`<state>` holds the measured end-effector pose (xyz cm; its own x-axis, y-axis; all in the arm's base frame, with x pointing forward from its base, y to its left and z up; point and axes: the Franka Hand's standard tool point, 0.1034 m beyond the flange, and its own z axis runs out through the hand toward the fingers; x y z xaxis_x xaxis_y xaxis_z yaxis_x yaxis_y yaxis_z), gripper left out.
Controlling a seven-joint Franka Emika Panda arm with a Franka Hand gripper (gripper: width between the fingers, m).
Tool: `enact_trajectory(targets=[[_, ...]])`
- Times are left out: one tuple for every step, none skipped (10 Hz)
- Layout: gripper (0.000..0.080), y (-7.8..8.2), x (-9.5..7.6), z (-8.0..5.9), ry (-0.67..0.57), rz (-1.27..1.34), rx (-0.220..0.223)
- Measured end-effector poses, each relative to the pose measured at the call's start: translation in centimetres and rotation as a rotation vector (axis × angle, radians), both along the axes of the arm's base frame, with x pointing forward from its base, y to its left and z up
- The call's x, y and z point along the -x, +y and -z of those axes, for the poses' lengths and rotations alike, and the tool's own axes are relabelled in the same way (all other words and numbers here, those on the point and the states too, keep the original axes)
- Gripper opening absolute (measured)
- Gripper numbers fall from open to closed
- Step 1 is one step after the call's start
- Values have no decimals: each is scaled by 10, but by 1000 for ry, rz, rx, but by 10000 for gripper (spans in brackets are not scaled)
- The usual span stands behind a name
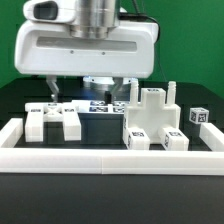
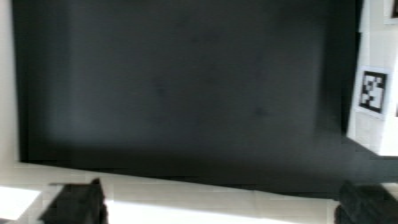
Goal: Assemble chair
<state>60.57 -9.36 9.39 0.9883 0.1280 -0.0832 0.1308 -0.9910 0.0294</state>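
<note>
Jaws are seen wide open, nothing gripped; gripper (image 1: pixel 91 92) is hung over bare table (image 2: pixel 178 90) inside frame (image 1: pixel 110 157). Some chair parts (image 1: pixel 150 122) are loose inside frame, two legs joined to seat apparently. Step judged: later pick. Next: gripper to be centred over one part, lowered, closed.

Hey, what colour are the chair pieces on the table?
The chair pieces are white with small black-and-white square tags, clearest in the exterior view.

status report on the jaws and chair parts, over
Jaws open, empty. Some chair parts loose on table, none gripped. Nothing between jaws.
</note>
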Motion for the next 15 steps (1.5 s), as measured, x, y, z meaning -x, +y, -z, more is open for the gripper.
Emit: enact_trajectory(targets=[[649, -9, 2, -4, -5, -7, -4], [649, -18, 11, -4, -4, -6, -9], [649, -25, 21, -2, -11, 8, -11], [649, -19, 29, 2, -16, 43, -3], [649, -18, 30, 2, -15, 39, -4], [649, -19, 30, 3, -14, 41, -4], [649, -19, 30, 3, -15, 46, -7], [649, -20, 35, 2, -16, 67, -19], [649, -22, 52, 4, -3, 86, -43], [649, -24, 68, 8, -20, 69, -51], [649, -25, 88, 14, -39, 27, -54], [649, -24, 101, 20, -38, -19, -53], [649, -23, 103, 23, -37, -19, -51], [649, -24, 102, 22, -42, -21, -48], [649, -27, 101, 23, -61, -22, -37]])
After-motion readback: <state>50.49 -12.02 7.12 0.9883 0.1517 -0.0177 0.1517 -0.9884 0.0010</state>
